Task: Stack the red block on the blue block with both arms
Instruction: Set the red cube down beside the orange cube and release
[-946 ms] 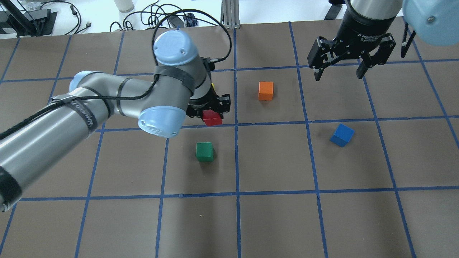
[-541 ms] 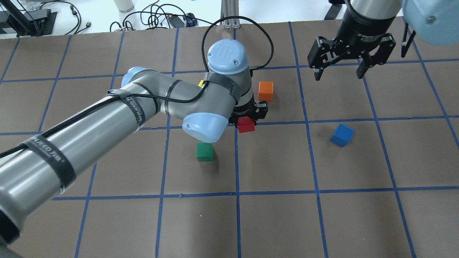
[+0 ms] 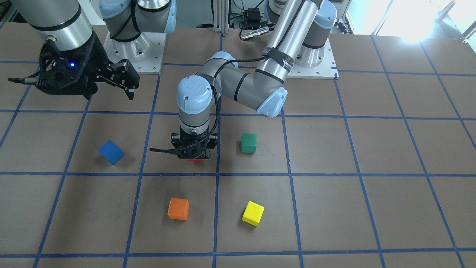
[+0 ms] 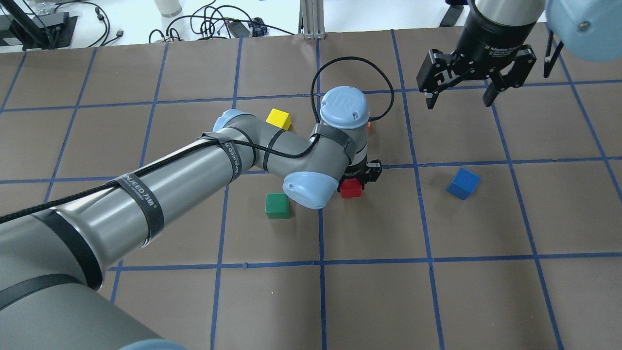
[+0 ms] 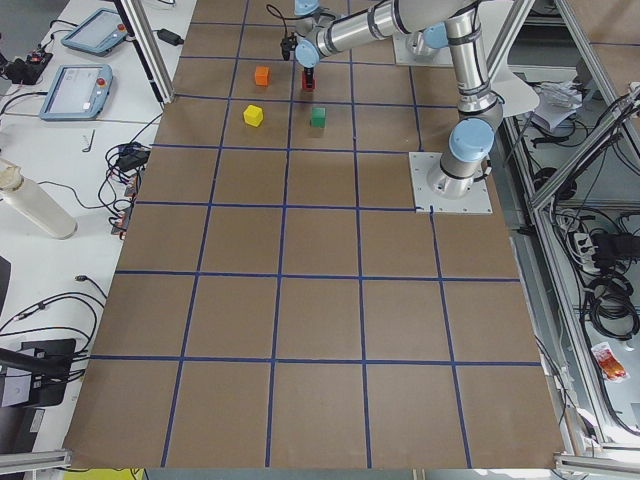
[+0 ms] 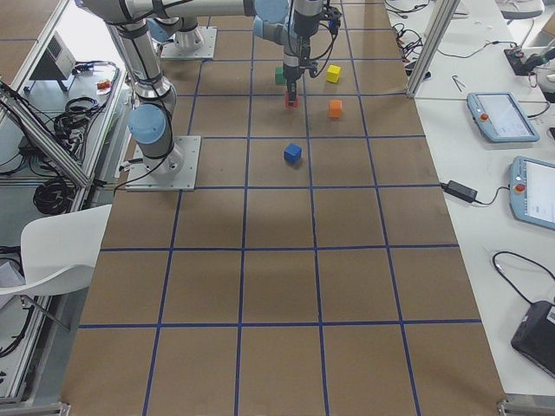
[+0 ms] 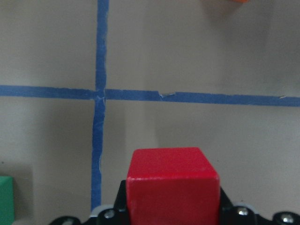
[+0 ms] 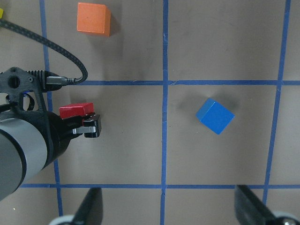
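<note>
- Overhead view: the left gripper (image 4: 358,179) points straight down near the middle of the brown counter (image 4: 437,301), its jaws clamped on the red block (image 4: 351,189). The blue block (image 4: 463,183) sits well apart to the right, turned askew to the blue tape lines (image 4: 534,161). The green block (image 4: 277,205) lies on the opposite side, near the red one. The yellow block (image 4: 279,118) lies farther back. The right gripper (image 4: 458,99) hangs high over the far right, jaws apart with nothing between them.
- Front-facing view: only a red sliver shows beneath the left gripper. The orange block (image 3: 178,209) lies nearer this camera.
- Left side view: everything is far and small; the red block shows between the orange and green blocks.
- Right side view: the blue block stands alone, closer to this camera than the held red block.
- Left wrist view: the red block fills the lower middle, gripped between black jaws.
- Right wrist view: a tape line runs between the blue block and the held red block.
</note>
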